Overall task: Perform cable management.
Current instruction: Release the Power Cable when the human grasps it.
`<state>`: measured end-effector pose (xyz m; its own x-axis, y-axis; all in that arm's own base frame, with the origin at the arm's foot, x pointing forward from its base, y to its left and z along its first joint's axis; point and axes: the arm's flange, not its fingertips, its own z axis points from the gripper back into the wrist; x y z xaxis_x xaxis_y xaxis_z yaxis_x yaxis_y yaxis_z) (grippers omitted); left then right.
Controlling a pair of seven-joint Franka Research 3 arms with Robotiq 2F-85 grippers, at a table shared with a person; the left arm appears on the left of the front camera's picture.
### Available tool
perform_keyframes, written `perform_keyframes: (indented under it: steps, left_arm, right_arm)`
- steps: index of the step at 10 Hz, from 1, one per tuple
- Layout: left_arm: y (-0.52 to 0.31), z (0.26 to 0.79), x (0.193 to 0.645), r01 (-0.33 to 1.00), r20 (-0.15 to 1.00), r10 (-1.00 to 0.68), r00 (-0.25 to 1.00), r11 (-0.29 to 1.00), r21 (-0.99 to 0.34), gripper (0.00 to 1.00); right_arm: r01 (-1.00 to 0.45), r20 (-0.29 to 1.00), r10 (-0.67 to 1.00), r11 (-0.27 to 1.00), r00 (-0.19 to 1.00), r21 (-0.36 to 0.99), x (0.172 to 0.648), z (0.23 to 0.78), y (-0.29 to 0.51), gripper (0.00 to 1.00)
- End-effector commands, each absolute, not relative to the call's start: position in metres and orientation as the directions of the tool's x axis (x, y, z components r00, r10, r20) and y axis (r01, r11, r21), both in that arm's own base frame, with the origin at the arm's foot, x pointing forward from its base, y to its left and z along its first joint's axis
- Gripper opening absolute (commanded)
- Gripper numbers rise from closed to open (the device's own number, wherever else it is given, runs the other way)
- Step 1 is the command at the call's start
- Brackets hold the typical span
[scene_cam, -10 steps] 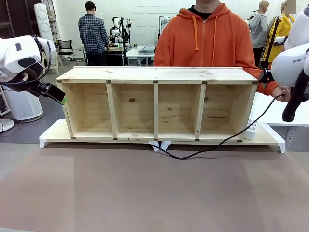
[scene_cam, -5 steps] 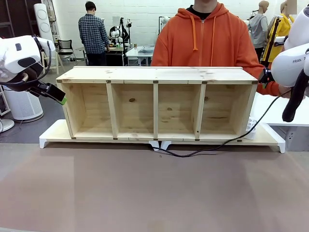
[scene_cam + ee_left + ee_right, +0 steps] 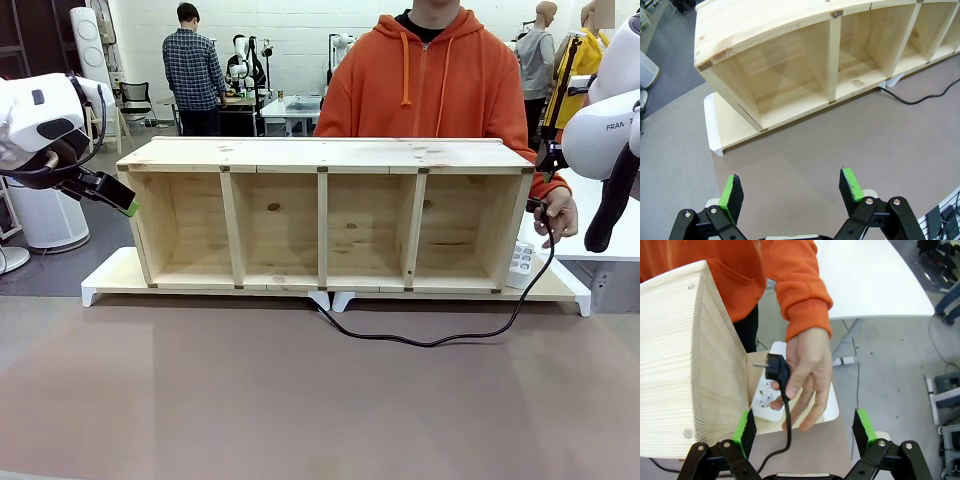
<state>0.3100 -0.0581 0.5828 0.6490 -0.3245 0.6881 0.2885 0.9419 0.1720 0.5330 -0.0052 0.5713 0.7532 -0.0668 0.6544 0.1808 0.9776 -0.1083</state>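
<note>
Standing on the table: long pale wooden shelf of four open-fronted compartments, all four holding nothing, set on a flat pale wooden base board that juts out at both ends.
Cable: long, thin black power cord, emerging near the middle of the shelf's lower front edge, sagging in a loop across the table and rising to the far right end of the shelf; seen again as a dark curve past the shelf front in the left wrist view.
Plug: black plug, prongs pointing toward the shelf's end panel, pinched in the person's hand just above a small white power strip lying on the base board.
Person: orange hoodie, standing behind the shelf.
Left gripper: green pads spread wide, gripping nothing, hanging over bare table near the shelf's left end.
Right gripper: fingers fully apart, nothing between them, poised just above the hand and plug.
Surface: matt brown-grey table top.
Room: white wall, grey floor, a white table beside the person, another person in a checked shirt at a far bench.
</note>
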Motion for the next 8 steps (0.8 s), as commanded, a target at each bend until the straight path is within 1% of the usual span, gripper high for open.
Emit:
perform_keyframes:
  steps: [1,8]
  left_arm:
    - [-0.0579,0.583,0.3107,0.282,0.694,-0.32,0.645,0.944,0.173,1.0]
    - [-0.0579,0.583,0.3107,0.282,0.694,-0.32,0.645,0.944,0.173,1.0]
  right_arm:
    - [0.175,0.653,-0.061,0.978,0.755,-0.111,0.5331,0.5708,-0.0024,1.0]
    - [0.175,0.653,-0.061,0.978,0.755,-0.111,0.5331,0.5708,-0.0024,1.0]
